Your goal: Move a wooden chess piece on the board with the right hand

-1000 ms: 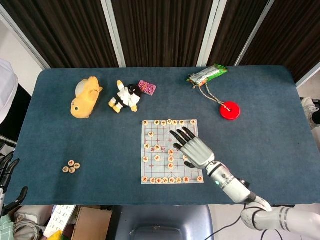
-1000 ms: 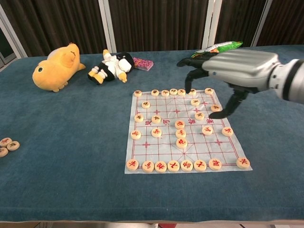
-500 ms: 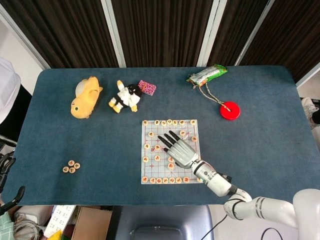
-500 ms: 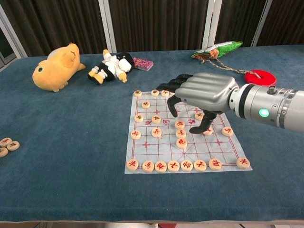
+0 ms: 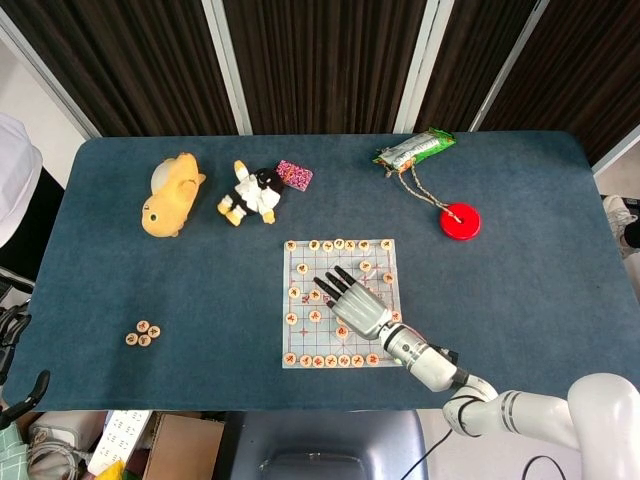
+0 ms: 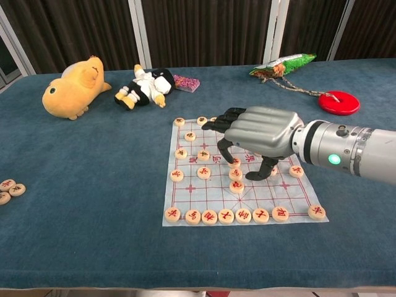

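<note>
Shiny grey metal right hand (image 6: 263,133) with dark fingers (image 6: 221,122) curled down and apart over the thin paper chess board (image 6: 185,204), round flat wooden chess pieces (image 6: 235,174) partly hidden beneath, unclear if any is touched, left hand partly seen.

Yellow plush (image 5: 171,194), panda toy (image 5: 255,192), snack bag (image 5: 414,149), red disc (image 5: 460,220)

Right hand (image 6: 260,131) over board (image 6: 204,204), toys (image 6: 71,86) behind-left.
</note>
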Tool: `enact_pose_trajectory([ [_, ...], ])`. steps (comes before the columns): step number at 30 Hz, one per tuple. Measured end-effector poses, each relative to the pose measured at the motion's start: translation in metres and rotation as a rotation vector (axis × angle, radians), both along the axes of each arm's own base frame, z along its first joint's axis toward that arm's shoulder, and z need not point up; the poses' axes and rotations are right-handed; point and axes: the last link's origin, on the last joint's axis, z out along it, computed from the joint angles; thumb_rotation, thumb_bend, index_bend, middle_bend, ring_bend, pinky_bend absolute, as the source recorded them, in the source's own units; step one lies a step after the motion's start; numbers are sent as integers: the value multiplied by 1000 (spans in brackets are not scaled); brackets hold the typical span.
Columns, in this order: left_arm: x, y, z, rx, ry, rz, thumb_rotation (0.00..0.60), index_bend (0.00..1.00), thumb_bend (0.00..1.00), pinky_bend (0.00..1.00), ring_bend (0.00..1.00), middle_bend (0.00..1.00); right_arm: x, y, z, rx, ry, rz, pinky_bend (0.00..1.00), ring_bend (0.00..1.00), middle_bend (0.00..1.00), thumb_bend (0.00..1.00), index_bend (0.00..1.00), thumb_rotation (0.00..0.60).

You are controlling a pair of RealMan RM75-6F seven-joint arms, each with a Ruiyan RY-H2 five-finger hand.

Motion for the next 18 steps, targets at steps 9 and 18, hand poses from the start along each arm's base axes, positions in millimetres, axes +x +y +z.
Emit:
enact_pose_trajectory([
  [9, -1, 1, 0, 1, 3, 5, 600, 0, 362, 19, 0, 0, 1, -4, -7, 6, 15, -10, 0, 0, 32, 432, 576, 600],
  [18, -1, 1, 1, 1, 0, 8, 600, 0, 363, 19, 0, 0, 6, -4, -18, 21, 26, -13, 0, 0, 34, 449, 580, 600],
])
